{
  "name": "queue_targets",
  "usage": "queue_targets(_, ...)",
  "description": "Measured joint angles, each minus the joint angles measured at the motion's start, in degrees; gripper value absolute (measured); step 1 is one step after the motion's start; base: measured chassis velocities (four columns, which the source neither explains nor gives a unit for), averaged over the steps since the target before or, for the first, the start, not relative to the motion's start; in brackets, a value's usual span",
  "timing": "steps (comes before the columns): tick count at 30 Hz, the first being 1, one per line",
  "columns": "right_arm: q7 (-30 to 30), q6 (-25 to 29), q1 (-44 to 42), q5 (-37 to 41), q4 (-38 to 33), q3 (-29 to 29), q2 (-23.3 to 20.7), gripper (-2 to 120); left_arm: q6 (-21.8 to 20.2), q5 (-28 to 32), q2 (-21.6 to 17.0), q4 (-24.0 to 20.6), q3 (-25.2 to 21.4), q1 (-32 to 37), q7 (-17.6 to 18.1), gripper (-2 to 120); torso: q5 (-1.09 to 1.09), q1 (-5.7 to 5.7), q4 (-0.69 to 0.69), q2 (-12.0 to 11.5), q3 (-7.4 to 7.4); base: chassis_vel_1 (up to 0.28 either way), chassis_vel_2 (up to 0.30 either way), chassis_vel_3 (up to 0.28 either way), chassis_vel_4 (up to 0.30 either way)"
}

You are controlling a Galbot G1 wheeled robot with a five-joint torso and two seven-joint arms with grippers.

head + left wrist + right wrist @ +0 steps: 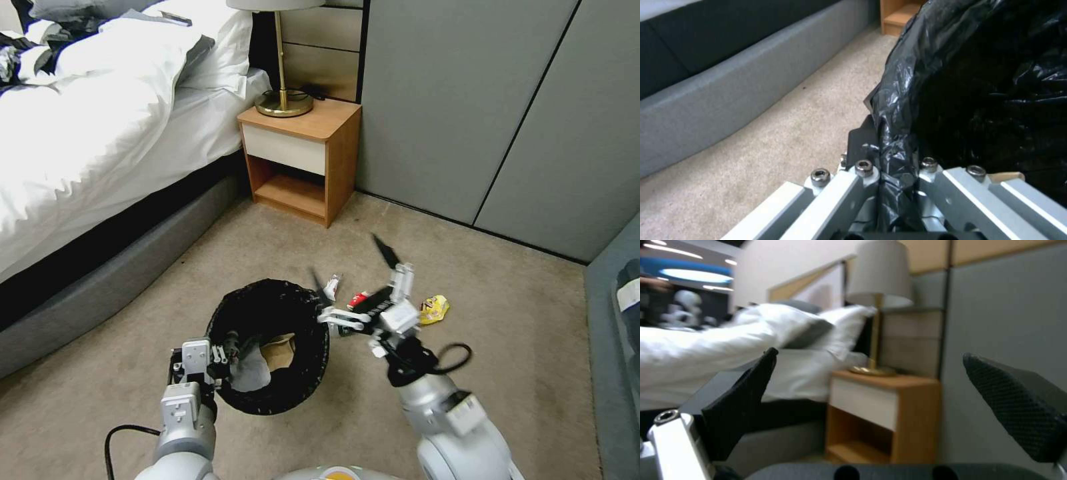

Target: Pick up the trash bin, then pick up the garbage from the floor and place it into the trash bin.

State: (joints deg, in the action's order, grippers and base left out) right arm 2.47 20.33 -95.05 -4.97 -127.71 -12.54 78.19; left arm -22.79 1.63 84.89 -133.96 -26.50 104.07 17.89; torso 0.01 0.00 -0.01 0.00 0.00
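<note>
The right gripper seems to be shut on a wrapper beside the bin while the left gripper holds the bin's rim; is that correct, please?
Not quite: the right gripper is open and empty, as the right wrist view shows. The left gripper does hold the bin by its rim.

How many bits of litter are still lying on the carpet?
3 that I can make out: a white tube, a red-white packet and a yellow wrapper, all to the right of the trash bin. The open right end effector may hide more.
</note>
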Motion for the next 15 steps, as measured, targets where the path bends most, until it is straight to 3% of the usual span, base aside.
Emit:
queue_targets(8, 3.7, 1.7, -2.8, -0.6, 3.1, -2.8, 2.4, 100, 0.4, 0.8, 0.9, -0.8, -0.3, -0.2, 0.1, 1, 0.00, 0.00, 0.01, 0.0, 0.00, 0.000, 0.000, 0.000, 0.000)
queue_targets(15, 5.1, 8.1, -3.3, 1.3, 7.1, -5.4, 3.4, 100, 0.7, 1.9, 0.4, -2.2, -1.0, 0.8, 0.2, 1, 0.00, 0.00, 0.02, 0.0, 0.00, 0.000, 0.000, 0.000, 0.000)
